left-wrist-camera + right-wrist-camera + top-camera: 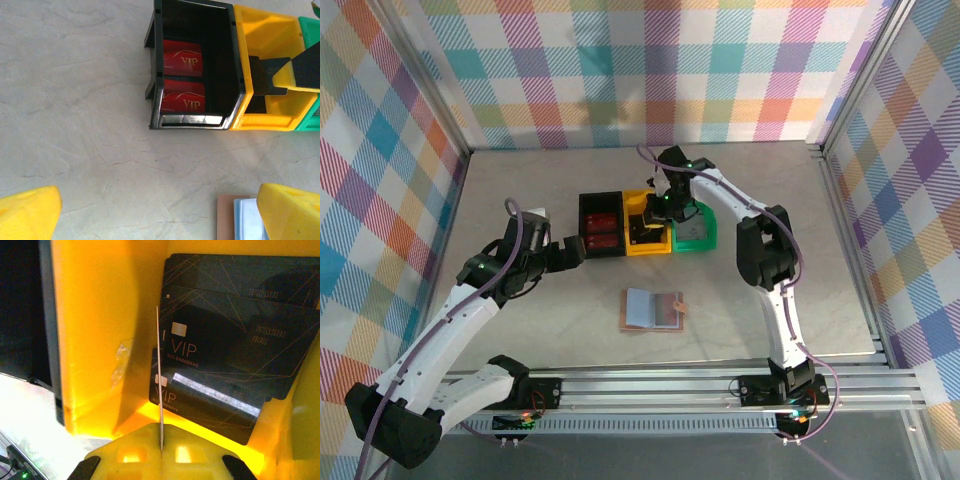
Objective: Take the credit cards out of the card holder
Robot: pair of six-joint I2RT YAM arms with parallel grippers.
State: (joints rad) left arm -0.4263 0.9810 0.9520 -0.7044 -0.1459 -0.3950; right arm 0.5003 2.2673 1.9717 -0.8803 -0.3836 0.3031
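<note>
Overhead view of a grey desk (520, 190). Two white arms rise from a rail at 6 o'clock.

Nearest to the rail, just short of the desk's middle, one card holder (653, 310) lies spread open and flat. It is tan leather outside with pale blue-grey pockets facing up, and its snap tab sticks out at 3 o'clock. Whether any cards sit in it cannot be told.

At 10 o'clock from the card holder, the left jaws hover wide open above bare desk, holding nothing. The left wrist view shows their two yellow fingers (30, 212) far apart, with a corner of the card holder beside one of them.

Farther on, at 12 o'clock from the card holder, three small bins stand touching in one row. A black bin (585, 215) is at 9 o'clock, a yellow bin (648, 249) in the middle and a green bin (692, 247) at 3 o'clock. The black bin holds two red cards (183, 58) marked VIP, lying flat one behind the other.

The right jaws hang over the yellow bin, closed on one thin card (159, 370), seen edge-on in the right wrist view. Beyond it, in the yellow bin, at least three black credit cards (240, 340) marked VIP overlap.
</note>
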